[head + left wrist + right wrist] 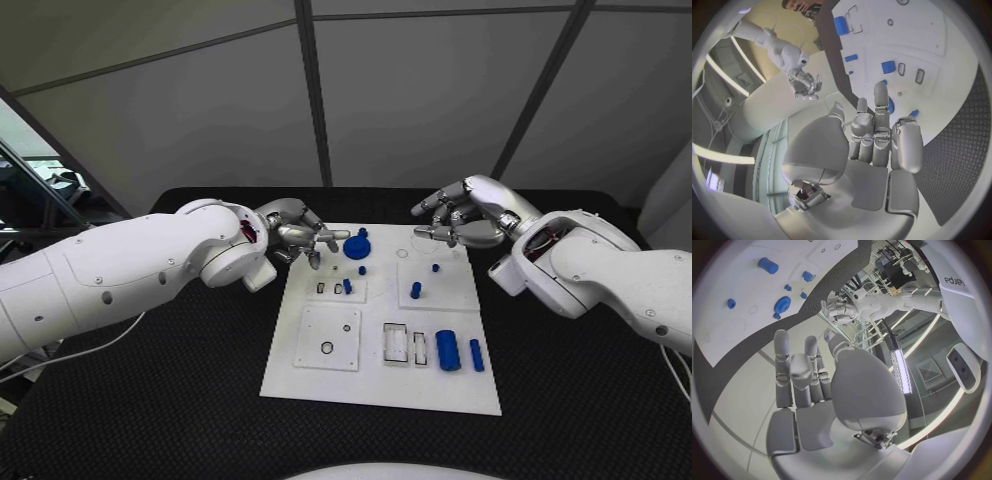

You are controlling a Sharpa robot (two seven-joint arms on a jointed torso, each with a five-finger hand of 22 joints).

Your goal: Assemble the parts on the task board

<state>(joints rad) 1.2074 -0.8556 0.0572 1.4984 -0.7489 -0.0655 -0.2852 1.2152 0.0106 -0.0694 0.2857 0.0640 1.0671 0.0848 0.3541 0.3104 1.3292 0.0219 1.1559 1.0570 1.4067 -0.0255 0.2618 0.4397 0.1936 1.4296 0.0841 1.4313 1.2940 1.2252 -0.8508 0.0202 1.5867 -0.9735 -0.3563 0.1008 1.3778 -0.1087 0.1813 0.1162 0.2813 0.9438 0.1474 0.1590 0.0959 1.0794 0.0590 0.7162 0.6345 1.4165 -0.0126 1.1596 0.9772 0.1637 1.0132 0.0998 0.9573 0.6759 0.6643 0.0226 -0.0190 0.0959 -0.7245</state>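
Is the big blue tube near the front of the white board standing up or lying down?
Lying down. The big blue tube rests on its side on the white board, its long side flat, beside a thinner blue piece.

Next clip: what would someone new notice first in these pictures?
First, the white task board in the middle of the black table, dotted with small blue parts, the largest a blue cylinder lying near its right front corner. Then the two silver hands poised over the board's far end: the left hand close to a round blue part, the right hand with fingers apart, holding nothing.
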